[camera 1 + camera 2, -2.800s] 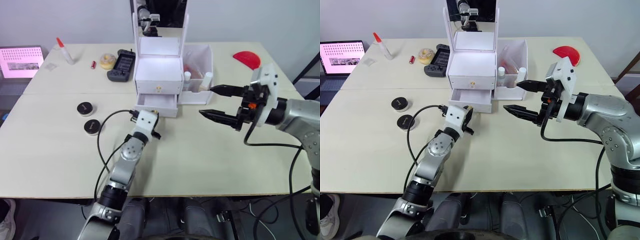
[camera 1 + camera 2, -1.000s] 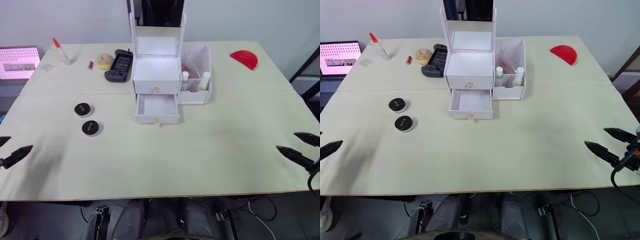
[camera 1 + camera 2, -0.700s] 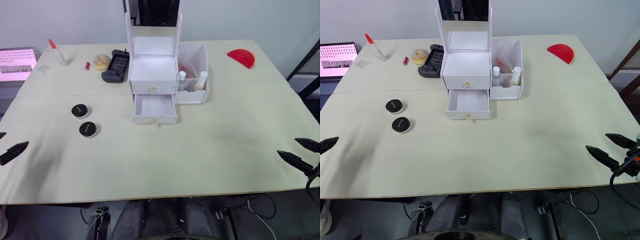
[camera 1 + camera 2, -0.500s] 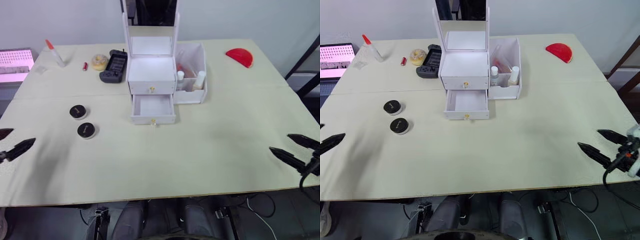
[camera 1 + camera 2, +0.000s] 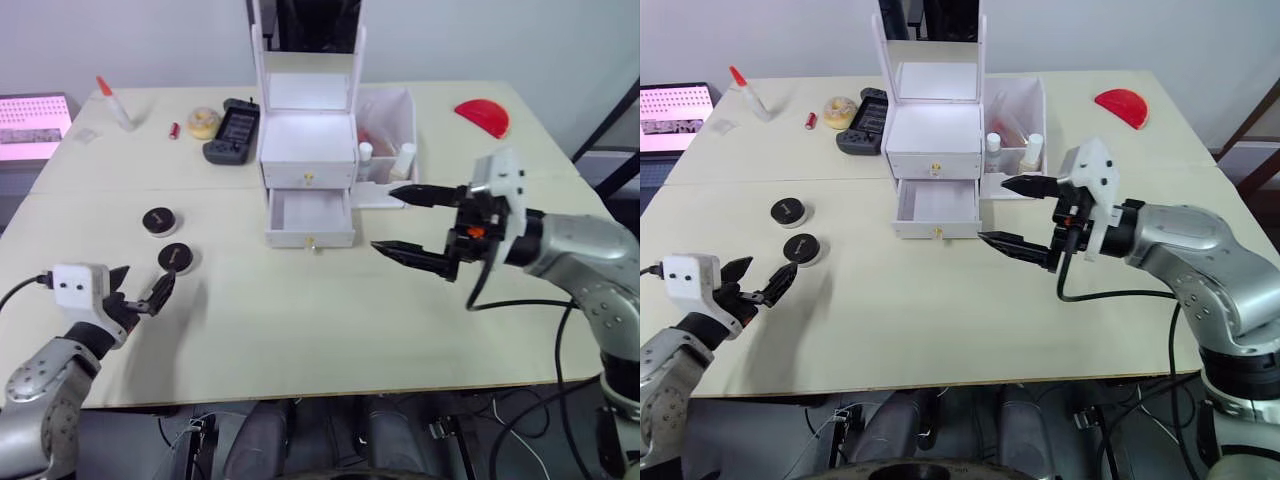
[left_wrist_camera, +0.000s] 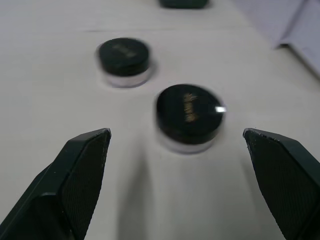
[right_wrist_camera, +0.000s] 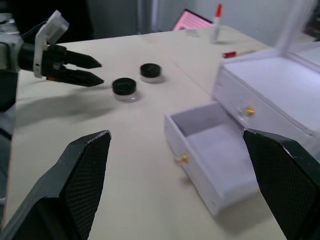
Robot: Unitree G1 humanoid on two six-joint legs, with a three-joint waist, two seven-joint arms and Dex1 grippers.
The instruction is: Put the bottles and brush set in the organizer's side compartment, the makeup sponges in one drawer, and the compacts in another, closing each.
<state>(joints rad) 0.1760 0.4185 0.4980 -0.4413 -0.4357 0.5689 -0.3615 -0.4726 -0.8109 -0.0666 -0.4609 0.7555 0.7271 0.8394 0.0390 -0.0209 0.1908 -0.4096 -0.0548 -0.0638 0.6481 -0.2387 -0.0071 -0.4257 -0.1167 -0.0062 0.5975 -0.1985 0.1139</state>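
Two round black lidded compacts (image 6: 189, 116) lie just ahead of your left gripper's (image 5: 140, 292) spread, empty fingers, lined up for grasping; your right gripper (image 5: 410, 222), fingers likewise released, waits beside the open white lower drawer (image 5: 310, 216).

Bright, even light from overhead; soft shadows on the table (image 5: 330, 330) under both arms. Organizer (image 5: 308, 150) top nearly blown out white, laptop screen (image 5: 35, 120) glows pink. Left wrist view: compacts (image 6: 189, 116) blurred, small glare spot on nearer lid. Right wrist view soft, esp. past the open drawer (image 7: 215, 150).
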